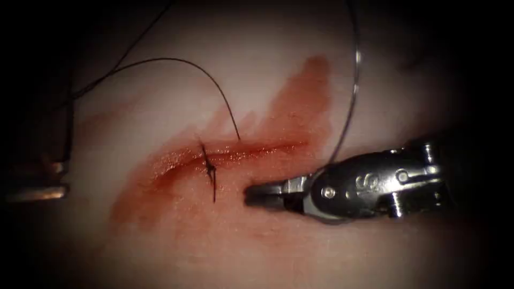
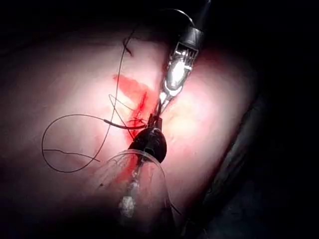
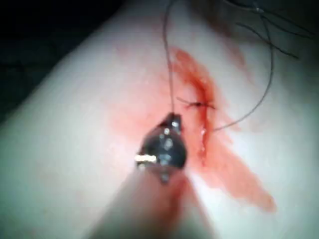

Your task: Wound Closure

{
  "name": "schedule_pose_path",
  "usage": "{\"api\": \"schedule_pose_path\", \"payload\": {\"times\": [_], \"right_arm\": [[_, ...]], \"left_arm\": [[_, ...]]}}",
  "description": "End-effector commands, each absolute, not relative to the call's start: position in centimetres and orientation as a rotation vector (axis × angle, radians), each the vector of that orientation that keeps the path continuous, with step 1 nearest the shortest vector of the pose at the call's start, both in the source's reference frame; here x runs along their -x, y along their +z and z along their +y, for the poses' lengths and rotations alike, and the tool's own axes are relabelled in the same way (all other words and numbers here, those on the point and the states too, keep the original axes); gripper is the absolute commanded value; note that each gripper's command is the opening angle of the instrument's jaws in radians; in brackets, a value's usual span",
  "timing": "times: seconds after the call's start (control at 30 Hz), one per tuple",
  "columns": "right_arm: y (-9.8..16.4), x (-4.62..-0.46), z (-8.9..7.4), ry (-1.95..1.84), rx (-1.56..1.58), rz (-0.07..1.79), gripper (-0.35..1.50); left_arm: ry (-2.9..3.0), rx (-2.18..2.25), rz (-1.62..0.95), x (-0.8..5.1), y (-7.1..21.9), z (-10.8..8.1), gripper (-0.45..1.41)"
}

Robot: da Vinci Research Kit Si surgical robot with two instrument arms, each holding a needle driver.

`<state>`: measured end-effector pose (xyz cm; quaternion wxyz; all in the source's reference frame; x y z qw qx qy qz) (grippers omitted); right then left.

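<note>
The cut (image 1: pixel 257 149) runs across the tissue (image 1: pixel 257 64), wet with red fluid (image 1: pixel 305 91). One knotted stitch (image 1: pixel 209 167) crosses it, also seen as the stitch (image 3: pixel 199 104). Thread (image 1: pixel 176 60) leaves the tissue just above the cut and arcs up and left. The curved needle (image 1: pixel 350 107) lies at the far left. It is out of the tissue, and its lower end is in the left tool's jaws. The right tool (image 1: pixel 257 195) rests just right of the stitch, jaws shut with nothing visible between them; its tip (image 3: pixel 172 119) is close to the cut. The left tool (image 1: pixel 37 184) waits at the far left.
Slack thread (image 2: pixel 60 118) lies in a wide loop on the tissue away from the cut. More thread (image 3: pixel 269 84) curves past the stitch. The tissue falls into shadow on every side.
</note>
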<state>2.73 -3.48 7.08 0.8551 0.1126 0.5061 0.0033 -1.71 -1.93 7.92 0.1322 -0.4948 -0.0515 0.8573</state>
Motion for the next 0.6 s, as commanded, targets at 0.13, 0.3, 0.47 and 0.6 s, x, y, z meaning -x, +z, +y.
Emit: {"api": "schedule_pose_path", "payload": {"times": [0.13,0.3,0.47,0.6], "right_arm": [[6.99,-2.76,-3.54,-0.004,-0.262,1.066,-0.35],[6.87,-2.75,-3.6,-0.024,-0.29,1.047,-0.35],[6.67,-2.7,-3.75,-0.074,-0.356,1.049,-0.35],[6.51,-2.69,-3.93,-0.137,-0.402,1.038,-0.35]], "left_arm": [[2.488,1.437,-0.154,1.76,7.98,-1.97,-0.45],[2.488,1.437,-0.154,1.76,7.98,-1.97,-0.45],[2.488,1.438,-0.155,1.76,7.97,-1.97,-0.45],[2.488,1.438,-0.155,1.76,7.98,-1.97,-0.45]]}}
